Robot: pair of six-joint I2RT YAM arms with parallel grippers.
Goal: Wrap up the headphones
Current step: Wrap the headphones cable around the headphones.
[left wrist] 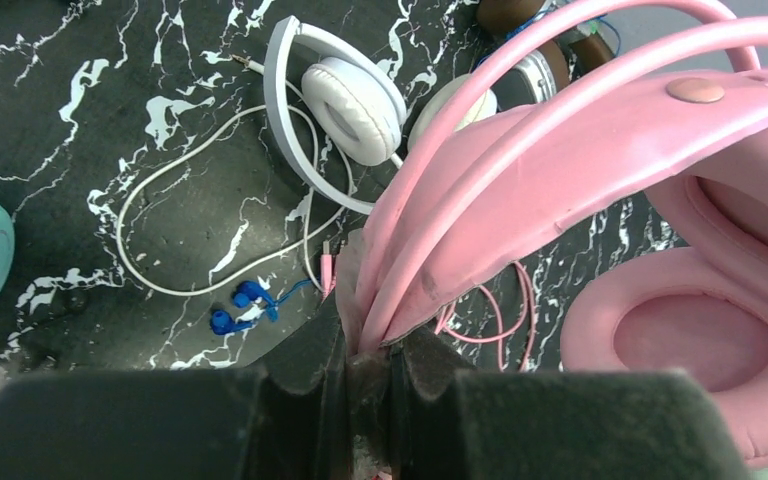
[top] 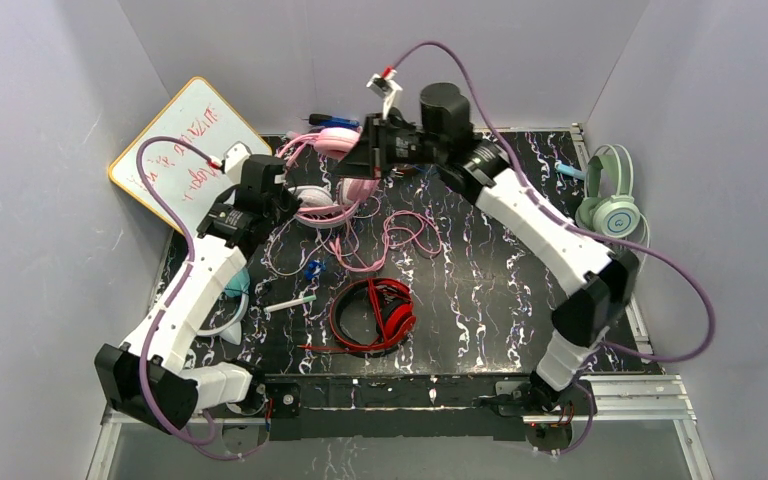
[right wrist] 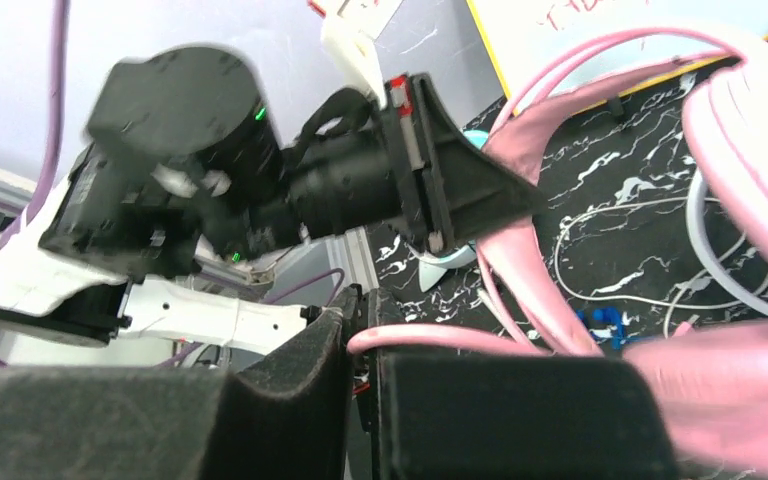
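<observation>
The pink headphones (left wrist: 700,345) sit at upper centre of the overhead frame, over the bench (top: 500,300). The left tool (left wrist: 368,365) is clamped tight on their headband (left wrist: 560,140); the right tool (right wrist: 363,345), nearly closed, pinches the pink cord (right wrist: 440,338). Judged step: winding. The next move calls for looping cord round the headband under tension.

You have the first set of headphones (top: 360,188) at the far middle of the table (top: 480,300). A second set (top: 312,205) lies just left of it and a third set (top: 385,312) nearer you at centre, with earbuds (top: 312,268) between those two. A fourth set (top: 612,205) is past the right edge, and a whiteboard (top: 180,150) stands far left.
</observation>
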